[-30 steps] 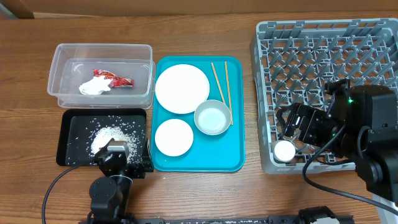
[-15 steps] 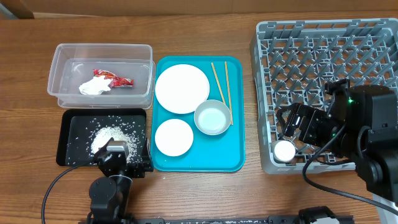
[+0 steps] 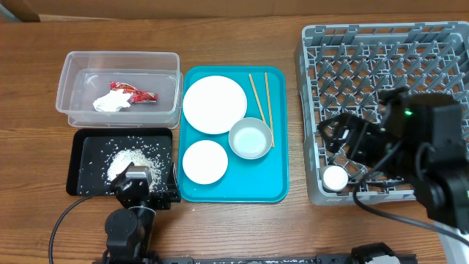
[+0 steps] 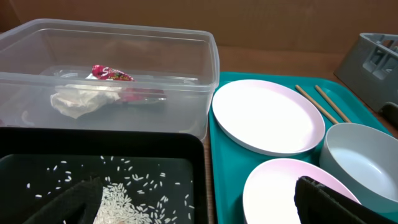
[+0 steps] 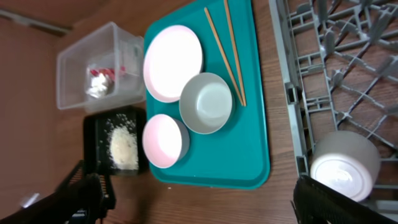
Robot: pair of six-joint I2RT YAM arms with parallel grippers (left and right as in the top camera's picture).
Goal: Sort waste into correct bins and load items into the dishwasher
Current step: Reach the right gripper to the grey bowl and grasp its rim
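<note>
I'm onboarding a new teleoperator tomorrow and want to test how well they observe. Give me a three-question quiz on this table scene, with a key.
1. True or false: the small cup lies in the dish rack.
2. Fill in: the number of round dishes resting on the teal tray is ___.
3. Pick one: the rice lies in A) the teal tray, B) the black tray, C) the dish rack.

Key: 1 true; 2 three; 3 B.

Boxy black right arm (image 3: 434, 143) with green light (image 3: 407, 113), black left arm (image 3: 130, 224), thin black cables (image 3: 385, 211).
</note>
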